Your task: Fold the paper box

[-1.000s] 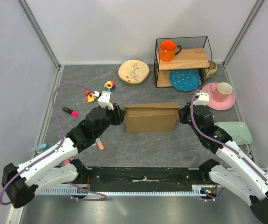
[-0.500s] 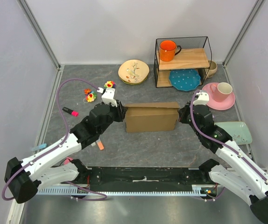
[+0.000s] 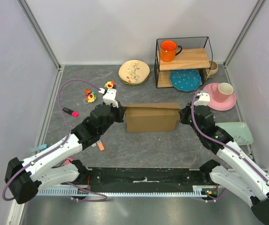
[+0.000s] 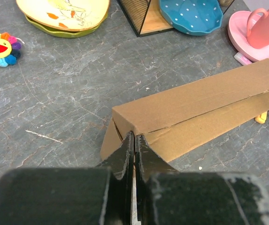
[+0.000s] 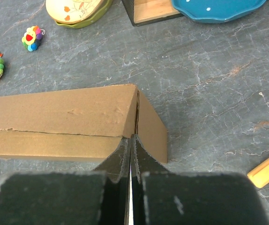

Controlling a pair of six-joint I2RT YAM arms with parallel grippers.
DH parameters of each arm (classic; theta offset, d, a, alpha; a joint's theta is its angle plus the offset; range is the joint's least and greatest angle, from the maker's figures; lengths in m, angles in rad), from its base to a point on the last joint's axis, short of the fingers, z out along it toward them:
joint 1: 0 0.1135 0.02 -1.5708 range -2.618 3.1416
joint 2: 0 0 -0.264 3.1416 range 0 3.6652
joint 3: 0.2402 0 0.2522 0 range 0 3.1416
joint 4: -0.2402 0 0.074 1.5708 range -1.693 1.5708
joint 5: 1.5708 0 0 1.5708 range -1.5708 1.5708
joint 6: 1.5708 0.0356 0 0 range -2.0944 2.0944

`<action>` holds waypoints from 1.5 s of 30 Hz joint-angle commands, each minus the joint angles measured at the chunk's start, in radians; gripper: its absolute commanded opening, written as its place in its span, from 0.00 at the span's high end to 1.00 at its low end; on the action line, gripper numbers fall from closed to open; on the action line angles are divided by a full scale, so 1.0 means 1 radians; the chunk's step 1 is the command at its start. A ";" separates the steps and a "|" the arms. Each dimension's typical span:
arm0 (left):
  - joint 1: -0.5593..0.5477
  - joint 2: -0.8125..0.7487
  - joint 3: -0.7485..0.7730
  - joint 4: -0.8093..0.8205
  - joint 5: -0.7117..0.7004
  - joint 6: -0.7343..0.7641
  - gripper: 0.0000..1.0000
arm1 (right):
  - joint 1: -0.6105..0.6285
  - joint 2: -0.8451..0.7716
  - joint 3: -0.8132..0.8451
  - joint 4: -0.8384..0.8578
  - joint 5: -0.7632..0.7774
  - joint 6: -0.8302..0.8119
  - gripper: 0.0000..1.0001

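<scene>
Where the paper box (image 3: 151, 119) ends, the left end effector (image 3: 122, 114) sits closed.

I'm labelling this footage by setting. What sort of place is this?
Probably a lab robot test cell, not a home: plain grey walls box in a stone-patterned tabletop, the left arm and right arm are bolted to its near edge, and a paper box sits among scattered crockery and toys.
</scene>
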 commanded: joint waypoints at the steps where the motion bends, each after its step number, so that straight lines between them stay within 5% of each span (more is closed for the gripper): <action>1: -0.002 -0.018 -0.047 0.122 0.016 0.026 0.98 | -0.002 0.001 -0.006 -0.110 -0.007 0.008 1.00; 17: -0.010 -0.034 -0.250 0.150 0.024 -0.125 0.98 | -0.002 -0.014 0.028 -0.136 0.006 0.000 0.99; 25: -0.025 -0.013 -0.256 0.147 0.002 -0.123 0.98 | -0.002 -0.025 0.092 -0.154 0.019 -0.009 0.75; 31: -0.027 -0.013 -0.253 0.139 -0.005 -0.117 0.98 | -0.001 -0.027 0.158 -0.162 0.033 -0.026 0.68; 45: -0.027 -0.013 -0.231 0.125 -0.002 -0.109 0.98 | -0.002 0.004 0.143 -0.144 0.038 -0.041 0.69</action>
